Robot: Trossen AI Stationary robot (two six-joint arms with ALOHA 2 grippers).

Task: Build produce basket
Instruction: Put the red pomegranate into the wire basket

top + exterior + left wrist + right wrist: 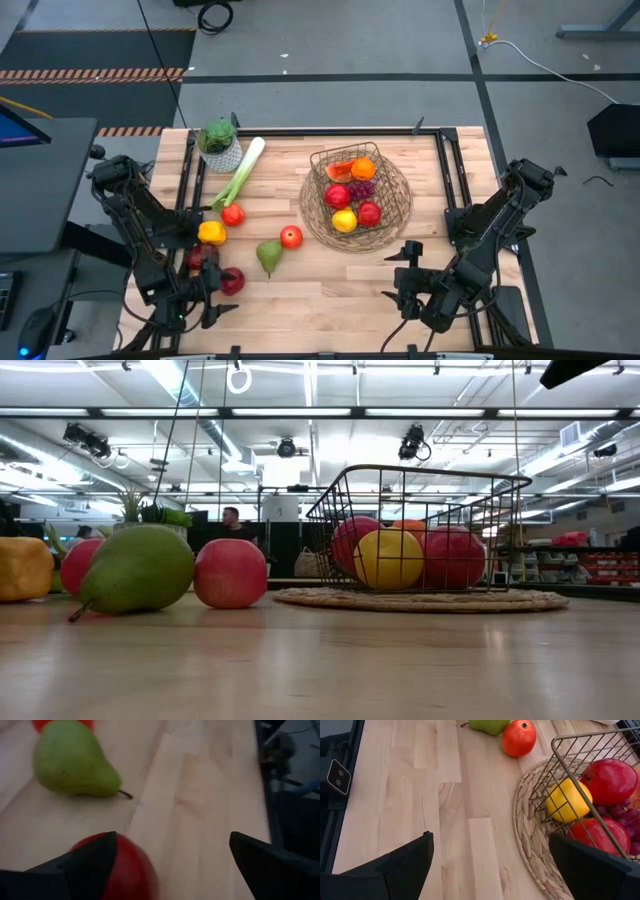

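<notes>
Counter (330,290): pale wood planks, dark rails along both sides.

Basket (392,215): one, wire, on a round woven mat (530,845). It sits ahead of the right claw (408,275), close by on the far side. Contents counted from above: two red apples (337,196) and (369,213), one yellow fruit (344,221), one orange (363,168), one grape bunch (361,188), one red-orange wedge-shaped piece (338,171) that cannot be identified.

Loose produce, all on the left claw's half of the counter:
- Pear (268,256): one, green, lying on its side, ahead of the left claw (222,295) and apart from it.
- Red fruit outside the basket: four. One (232,281) lies just beside the left claw's inner finger; one (200,257) is partly hidden under the left arm; one (291,237) lies beyond the pear; one (233,214) lies at the leek's leafy end.
- Yellow pepper (211,233): one, near the left arm.
- Leek (240,172): one, far side of the counter.

Potted plant (219,145): one, white pot, beside the leek.

Left claw: low at the near edge, fingers spread wide, holding nothing.
Right claw: raised at the near edge, fingers spread wide, holding nothing.

Writing: none readable.
</notes>
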